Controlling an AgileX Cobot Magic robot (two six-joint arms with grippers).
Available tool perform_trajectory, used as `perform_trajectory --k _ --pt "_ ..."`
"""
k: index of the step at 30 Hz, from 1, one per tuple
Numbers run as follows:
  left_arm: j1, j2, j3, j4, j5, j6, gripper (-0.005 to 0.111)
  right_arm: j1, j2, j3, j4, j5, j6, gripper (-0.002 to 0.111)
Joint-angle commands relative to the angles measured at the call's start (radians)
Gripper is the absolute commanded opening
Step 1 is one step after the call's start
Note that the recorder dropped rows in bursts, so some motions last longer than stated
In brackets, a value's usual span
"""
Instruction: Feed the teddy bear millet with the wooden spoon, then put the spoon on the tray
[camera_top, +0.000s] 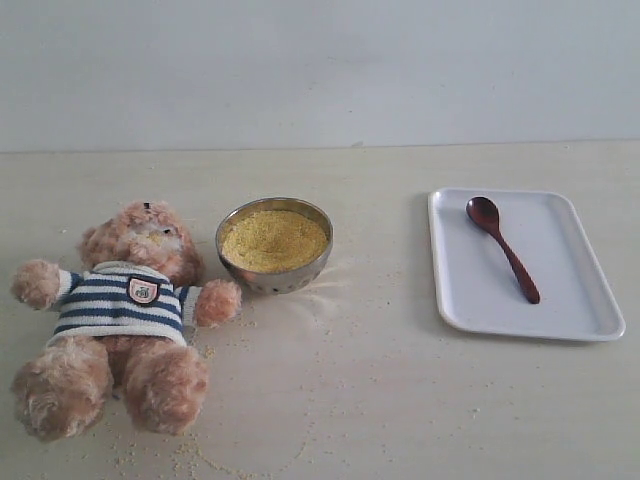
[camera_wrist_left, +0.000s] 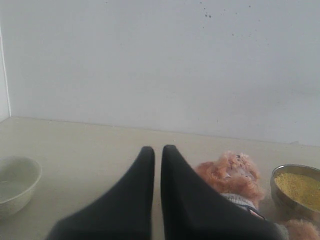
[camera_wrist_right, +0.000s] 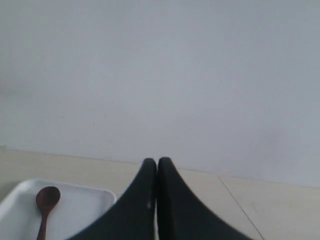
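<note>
A fluffy light-brown plush teddy bear (camera_top: 125, 300) in a navy-and-white striped sweater lies on its back at the left of the pale beige table (camera_top: 400, 400). Its head points toward the far white wall (camera_top: 320, 70) and its feet reach close to the near edge of the exterior view. One outstretched paw ends just beside a small round shiny metal bowl (camera_top: 276, 280); whether they touch cannot be told. The bowl is heaped with fine yellow millet (camera_top: 273, 240), and stray grains (camera_top: 200, 455) are scattered around the bear's legs and in front of the bowl.

A broad stretch of tabletop separates the bowl from the flat white rectangular tray (camera_top: 570, 300) with rounded corners and a low rim, on the right. The small dark reddish-brown glossy wooden spoon (camera_top: 502, 248) lies diagonally on the tray, inside the rim, with its oval bowl toward the far left corner.

The left gripper (camera_wrist_left: 157, 150) has its black fingers pressed nearly together on nothing, high above the table, with the bear ahead to its right. A pale round ceramic bowl (camera_wrist_left: 17, 182) sits off to its other side. The right gripper (camera_wrist_right: 157, 162) is likewise closed and empty, high above the table, with the tray ahead to its left.
</note>
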Motion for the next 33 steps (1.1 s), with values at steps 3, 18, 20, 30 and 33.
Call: perform_trajectory --k 3,18,20,30,33 --pt "-0.005 -0.006 0.003 -0.002 -0.006 -0.005 0.005 -0.086 -0.067 0.004 -0.178 0.215 0.156 0.0" --pt "-0.005 -0.002 0.003 -0.002 -0.005 -0.005 0.005 -0.242 -0.263 0.004 -0.785 0.713 0.839 0.0" --pt "-0.005 -0.002 0.003 -0.002 -0.005 -0.005 0.005 -0.22 -0.263 0.004 -0.783 0.705 0.839 0.0" --pt "-0.005 -0.002 0.003 -0.002 -0.004 -0.005 0.005 -0.196 -0.263 0.004 -0.775 0.706 0.839 0.0" --pt "-0.005 -0.002 0.003 -0.002 -0.004 -0.005 0.005 -0.196 -0.263 0.004 -0.775 0.706 0.839 0.0"
